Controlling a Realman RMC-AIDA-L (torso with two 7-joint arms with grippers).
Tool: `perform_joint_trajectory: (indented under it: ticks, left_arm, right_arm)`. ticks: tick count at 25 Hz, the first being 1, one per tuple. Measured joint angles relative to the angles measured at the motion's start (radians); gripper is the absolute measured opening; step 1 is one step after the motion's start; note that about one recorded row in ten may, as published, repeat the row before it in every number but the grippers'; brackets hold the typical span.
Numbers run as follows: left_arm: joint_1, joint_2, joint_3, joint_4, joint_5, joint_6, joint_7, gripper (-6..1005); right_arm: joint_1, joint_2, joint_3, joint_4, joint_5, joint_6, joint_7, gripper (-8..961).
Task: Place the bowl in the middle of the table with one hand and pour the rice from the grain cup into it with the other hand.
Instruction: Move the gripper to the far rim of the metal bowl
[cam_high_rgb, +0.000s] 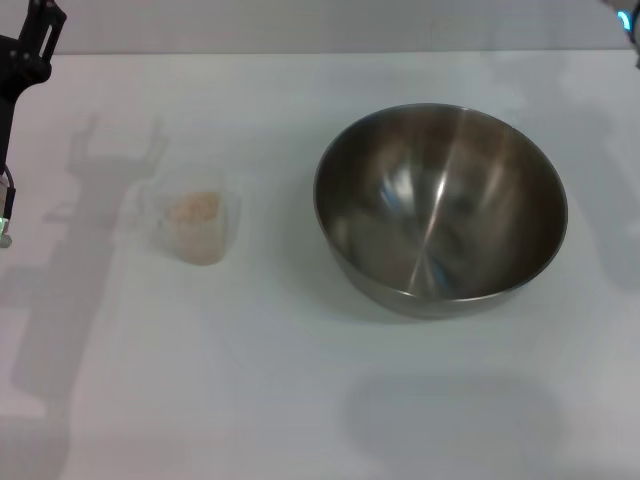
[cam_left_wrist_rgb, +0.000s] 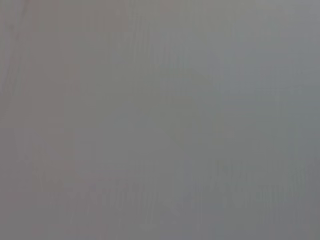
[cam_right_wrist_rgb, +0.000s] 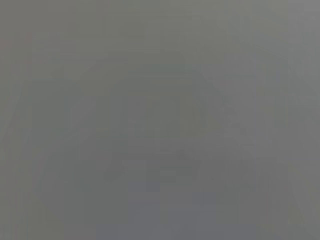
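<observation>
A plain white table (cam_high_rgb: 300, 400) fills the head view, matte and unmarked, with soft shadows of the arms lying across it. At the far left edge the left gripper (cam_high_rgb: 25, 50) hangs above the table's back corner, only part of its black frame in view; whether its fingers are spread or pressed together cannot be told, and it holds nothing that shows. Right of it, well apart, the grain cup (cam_high_rgb: 195, 225) stands upright on the table, clear and small, with the rice (cam_high_rgb: 193, 209) sitting inside as a pale beige heap. Farther right, with a bare stretch of table between, the bowl (cam_high_rgb: 440, 210) rests on the surface, right of the middle, its shiny steel inside facing up and holding nothing. At the top right corner a sliver of the right arm (cam_high_rgb: 627, 20) with a blue glow shows; its gripper is out of sight. Both wrist views show only a flat grey blur, with nothing to make out
</observation>
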Motion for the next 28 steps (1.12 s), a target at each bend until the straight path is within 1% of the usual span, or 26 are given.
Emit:
perform_joint_trajectory:
  ticks: [4, 5, 8, 10, 11, 12, 14, 16, 18, 22, 24, 28]
  left_arm:
    - [0.0, 0.001, -0.003, 0.0, 0.0, 0.001, -0.005, 863]
    - [0.0, 0.001, -0.004, 0.0, 0.0, 0.001, -0.005, 863]
    - [0.0, 0.001, -0.007, -0.001, 0.0, 0.001, -0.005, 863]
    - [-0.001, 0.002, -0.007, -0.002, 0.0, 0.001, -0.005, 863]
    - [-0.001, 0.002, -0.007, -0.002, 0.0, 0.001, -0.005, 863]
    - [-0.001, 0.002, -0.007, -0.003, 0.0, 0.001, -0.005, 863]
    - [-0.001, 0.002, -0.007, -0.003, -0.002, 0.0, -0.005, 863]
    - [-0.002, 0.003, -0.007, -0.003, -0.004, -0.002, -0.005, 863]
    - [-0.002, 0.003, -0.007, -0.002, -0.005, -0.004, -0.006, 863]
    - [-0.005, 0.003, -0.007, -0.002, -0.005, -0.005, -0.001, 863]
    - [-0.008, 0.003, -0.007, 0.0, -0.005, -0.006, 0.001, 863]
    - [-0.008, 0.003, -0.007, -0.003, -0.005, -0.007, 0.001, 863]
  right_arm:
    - [0.04, -0.002, 0.135, -0.153, 0.0, 0.533, 0.041, 743]
    - [0.047, -0.002, 0.165, -0.185, 0.0, 0.636, 0.049, 743]
    - [0.067, -0.004, 0.279, -0.31, 0.0, 1.002, 0.07, 743]
    - [0.086, -0.008, 0.356, -0.361, 0.0, 1.198, 0.078, 743]
    - [0.107, -0.013, 0.409, -0.38, -0.001, 1.301, 0.082, 743]
    - [0.123, -0.018, 0.441, -0.381, -0.002, 1.371, 0.082, 743]
    - [0.172, -0.041, 0.533, -0.349, -0.01, 1.529, 0.082, 742]
    - [0.205, -0.063, 0.586, -0.303, -0.022, 1.615, 0.082, 742]
    - [0.234, -0.086, 0.623, -0.249, -0.06, 1.672, 0.077, 742]
    - [0.279, -0.121, 0.638, -0.142, -0.107, 1.732, 0.047, 742]
    - [0.293, -0.128, 0.633, -0.106, -0.119, 1.736, 0.034, 742]
    - [0.318, -0.127, 0.633, -0.037, -0.155, 1.727, 0.008, 742]
